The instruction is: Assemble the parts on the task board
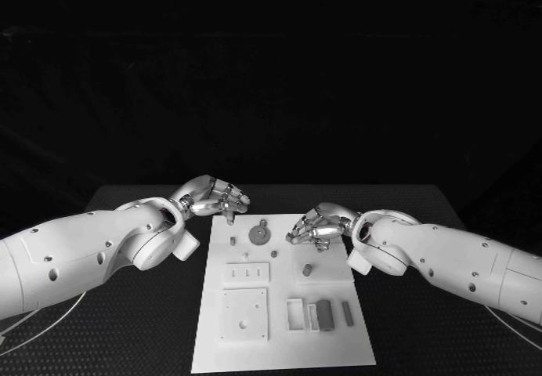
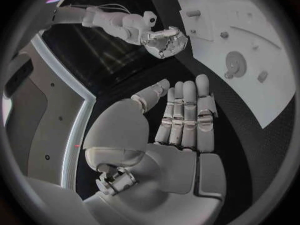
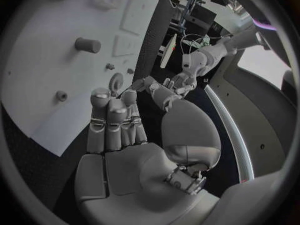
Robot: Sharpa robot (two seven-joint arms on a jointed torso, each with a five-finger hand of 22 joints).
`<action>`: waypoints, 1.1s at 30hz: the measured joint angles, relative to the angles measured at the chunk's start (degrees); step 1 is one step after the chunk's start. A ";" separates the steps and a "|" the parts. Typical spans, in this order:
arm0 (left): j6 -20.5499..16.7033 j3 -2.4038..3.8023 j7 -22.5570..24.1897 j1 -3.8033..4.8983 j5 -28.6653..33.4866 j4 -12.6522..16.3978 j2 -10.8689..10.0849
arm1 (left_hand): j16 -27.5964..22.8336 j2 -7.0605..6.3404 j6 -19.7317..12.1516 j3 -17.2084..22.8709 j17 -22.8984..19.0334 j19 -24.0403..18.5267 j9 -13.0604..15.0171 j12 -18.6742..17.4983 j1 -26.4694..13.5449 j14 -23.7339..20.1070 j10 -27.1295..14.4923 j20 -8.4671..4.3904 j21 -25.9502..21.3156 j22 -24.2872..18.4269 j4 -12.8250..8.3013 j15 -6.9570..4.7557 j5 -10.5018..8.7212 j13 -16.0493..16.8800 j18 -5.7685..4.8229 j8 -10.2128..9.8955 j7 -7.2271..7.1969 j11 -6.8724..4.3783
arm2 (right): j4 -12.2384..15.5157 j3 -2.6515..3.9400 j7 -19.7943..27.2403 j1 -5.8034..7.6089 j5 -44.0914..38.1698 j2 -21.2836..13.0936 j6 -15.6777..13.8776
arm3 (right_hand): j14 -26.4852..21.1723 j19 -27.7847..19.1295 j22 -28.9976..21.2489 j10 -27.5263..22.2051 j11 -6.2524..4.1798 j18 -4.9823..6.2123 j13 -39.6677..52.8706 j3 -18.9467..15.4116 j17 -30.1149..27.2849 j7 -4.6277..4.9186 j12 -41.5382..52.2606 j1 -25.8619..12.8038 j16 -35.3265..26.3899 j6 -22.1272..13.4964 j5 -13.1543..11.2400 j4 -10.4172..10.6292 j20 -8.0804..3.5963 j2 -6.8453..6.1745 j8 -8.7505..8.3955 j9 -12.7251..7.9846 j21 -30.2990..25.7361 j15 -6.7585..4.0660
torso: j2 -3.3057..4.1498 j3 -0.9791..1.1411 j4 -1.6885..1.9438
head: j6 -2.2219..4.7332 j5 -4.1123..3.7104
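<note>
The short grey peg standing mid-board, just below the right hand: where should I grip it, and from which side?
Pinch the peg around its round side wall, coming straight down from above. It seems to stand upright on the task board with bare board around it, so fingers probably fit on opposite sides. The right hand, empty, is nearest.

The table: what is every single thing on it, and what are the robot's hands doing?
Black table: one, under everything.
White rectangular task board: one, in the middle of the table, running from near the robot away toward the hands.
Round grey disc part: one, on the board's far end, between the two hands.
Short grey peg part: one, standing near the board's middle, on the right arm's side.
Dark grey bar parts: two, one thick and one thin, in the row of slots at the board's near end.
Other small grey parts: several near the disc, too small to count surely.
Left hand: silver, beside the board's far left corner, holding nothing.
Right hand: silver, above the board's far right edge, holding nothing.
</note>
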 measured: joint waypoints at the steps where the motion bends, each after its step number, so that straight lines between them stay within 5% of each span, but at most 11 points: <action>1: -0.54 0.00 0.60 -0.12 -2.03 0.49 0.00 | 0.00 -0.44 0.00 0.00 -0.05 0.00 -0.12 -0.01 0.45 -0.23 0.02 0.00 -0.01 0.02 0.00 0.23 0.00 -0.14 0.00 0.00 0.00 0.01 | -0.60 0.00 0.17 0.20 1.70 -0.08 1.73 | 0.00 0.00 0.00 0.00 0.00 0.00 0.00 0.00 0.02 0.00 0.00 0.00 0.00 0.00 0.00 0.00 0.00 0.00 0.00 0.00 0.00 0.00 | 0.00 0.00 0.00 | 0.04 -0.09; 13: -4.70 -0.22 4.00 -0.70 -18.41 2.79 0.42 | 0.00 -3.61 -1.46 -1.46 -0.50 -1.57 -1.62 -0.80 4.06 -2.58 -1.11 1.12 -1.63 0.08 -0.27 1.13 -1.79 -0.87 0.40 -1.15 -0.63 0.77 | -4.17 0.00 0.38 0.86 16.87 -0.09 18.38 | -0.41 -0.39 0.00 -0.21 0.21 0.00 0.00 0.00 0.19 0.18 0.00 -0.50 0.01 -0.18 0.00 0.00 0.05 0.50 -0.04 -0.02 -0.22 0.01 | 0.02 -0.10 0.12 | 0.33 -0.68; 17: -5.67 -0.81 4.57 -0.76 -22.57 3.55 0.88 | 0.00 -4.46 -3.05 -2.21 -0.50 -1.57 -2.20 -0.80 4.91 -2.66 -1.18 1.12 -1.65 0.10 -0.17 1.22 -2.85 -0.97 0.39 -2.15 -0.61 0.84 | -4.95 0.00 0.29 1.07 20.31 -0.08 22.34 | -0.61 -0.70 0.00 -0.61 0.20 0.00 0.00 0.00 0.26 0.20 0.00 -0.50 0.04 -0.20 0.00 0.00 0.29 0.51 -0.33 -0.02 -0.41 0.18 | 0.02 -0.10 0.13 | 0.41 -0.91; 25: -6.71 -1.34 5.12 -0.80 -29.78 5.37 1.75 | 0.00 -6.01 -6.36 -2.90 -0.49 -1.35 -3.57 -0.80 4.92 -2.66 -1.19 1.34 -1.89 0.20 0.06 1.22 -2.86 -1.09 0.37 -3.79 -1.42 0.84 | -6.16 0.00 0.14 1.26 23.96 0.05 27.12 | -0.89 -0.71 -0.01 -0.81 0.41 0.00 -0.05 -0.16 0.32 0.38 0.00 -0.50 0.04 -0.38 0.00 0.16 0.31 0.50 -0.34 -0.02 -0.44 0.46 | 0.02 -0.19 0.17 | 0.53 -1.14; 33: -7.06 -1.52 5.35 -0.80 -33.69 6.35 2.48 | 0.22 -6.47 -6.06 -3.13 -0.49 -1.11 -3.67 -0.80 4.89 -2.66 -1.19 1.11 -1.89 0.32 0.29 1.22 -3.11 -1.12 0.27 -3.79 -1.13 0.83 | -6.38 0.01 0.06 1.30 25.48 0.12 29.21 | -1.13 -0.80 -0.01 -0.82 0.41 0.00 -0.05 -0.16 0.32 0.38 0.00 -0.50 0.05 -0.38 0.00 0.16 0.39 0.50 -0.34 -0.02 -0.44 0.32 | 0.07 -0.20 0.25 | 0.47 -1.15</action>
